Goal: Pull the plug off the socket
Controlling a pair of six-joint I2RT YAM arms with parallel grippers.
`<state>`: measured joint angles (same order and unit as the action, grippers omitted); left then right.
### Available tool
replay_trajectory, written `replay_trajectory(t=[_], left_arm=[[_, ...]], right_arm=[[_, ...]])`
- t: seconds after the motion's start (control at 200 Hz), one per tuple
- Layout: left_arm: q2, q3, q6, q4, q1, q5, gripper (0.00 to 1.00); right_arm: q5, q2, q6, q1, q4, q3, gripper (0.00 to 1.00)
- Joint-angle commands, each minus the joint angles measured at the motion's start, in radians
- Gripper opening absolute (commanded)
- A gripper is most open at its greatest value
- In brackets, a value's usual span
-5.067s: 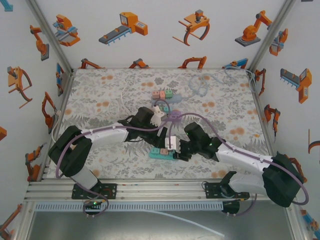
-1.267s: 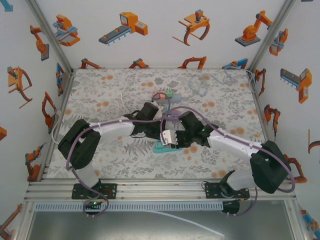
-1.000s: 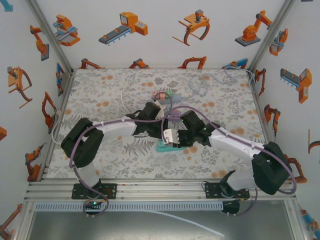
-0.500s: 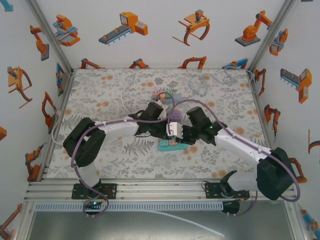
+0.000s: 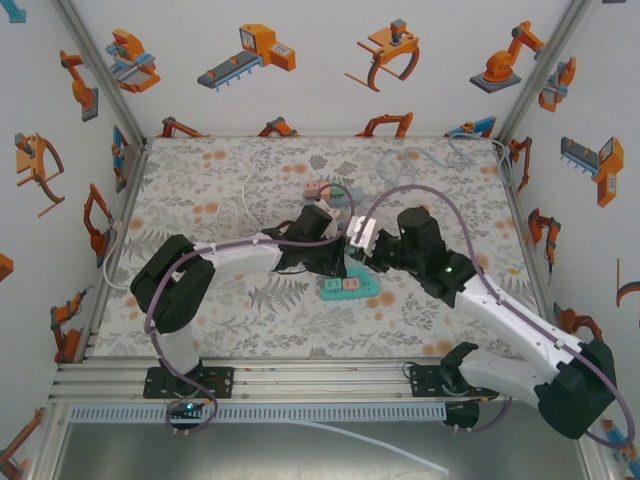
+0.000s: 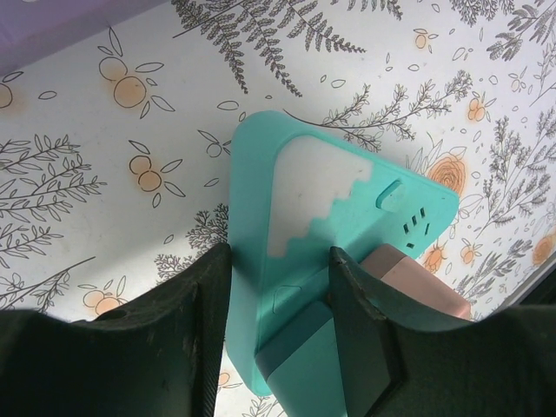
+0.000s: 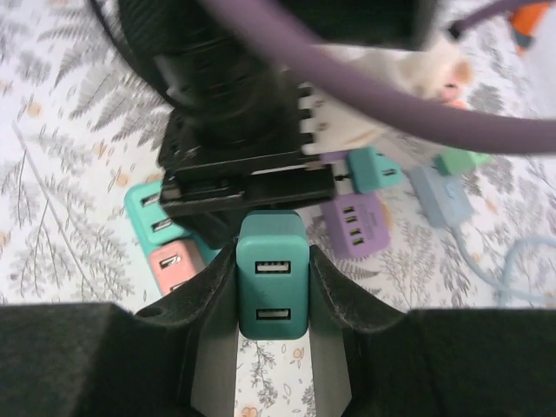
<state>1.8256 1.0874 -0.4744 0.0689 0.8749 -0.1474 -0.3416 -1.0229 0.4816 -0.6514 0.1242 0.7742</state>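
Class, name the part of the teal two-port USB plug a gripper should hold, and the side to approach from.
Hold the teal two-port USB plug by its two long, flat, parallel sides, approaching its port face head-on: that narrow width sits between the fingers of the right gripper.

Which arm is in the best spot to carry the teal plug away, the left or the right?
Right, probably. The right jaws are shut on the teal plug, held clear of the socket strip. The left jaws grip the socket strip on the table, so that arm looks busy.
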Motion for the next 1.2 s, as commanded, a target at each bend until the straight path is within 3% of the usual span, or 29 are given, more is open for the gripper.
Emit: replay_trajectory(t=[0.0, 0.165, 0.386, 0.596, 0.736, 0.891, 1.046, 1.192], left_arm=[[0.111, -0.089, 0.107, 0.327, -0.001, 0.241, 0.47], [0.034, -0.004, 0.130, 0.333, -0.019, 0.205, 0.52], [-0.117, 0.068, 0.168, 0.329, -0.078, 0.146, 0.64], [-0.391, -0.003, 0.226, 0.314, -0.104, 0.019, 0.69], [-0.603, -0.126, 0.257, 0.260, -0.087, -0.145, 0.78], [-0.790, -0.241, 0.303, 0.248, -0.035, -0.215, 0.84], [-0.908, -0.324, 0.351, 0.244, 0.008, -0.221, 0.88], [-0.911, -0.327, 0.361, 0.244, 0.010, -0.194, 0.91]], right_arm=[[0.238, 0.086, -0.373, -0.001, -0.036, -0.008, 0.02], [0.350, 0.201, -0.744, 0.058, 0.094, -0.006, 0.01], [0.222, 0.282, -1.034, 0.217, 0.271, -0.027, 0.02], [0.080, 0.327, -1.198, 0.310, 0.304, -0.170, 0.01], [-0.022, 0.314, -1.255, 0.324, 0.219, -0.296, 0.02], [-0.171, 0.254, -1.290, 0.323, 0.003, -0.434, 0.03], [-0.183, 0.160, -1.321, 0.315, -0.170, -0.520, 0.07], [-0.151, 0.069, -1.323, 0.296, -0.259, -0.539, 0.11]])
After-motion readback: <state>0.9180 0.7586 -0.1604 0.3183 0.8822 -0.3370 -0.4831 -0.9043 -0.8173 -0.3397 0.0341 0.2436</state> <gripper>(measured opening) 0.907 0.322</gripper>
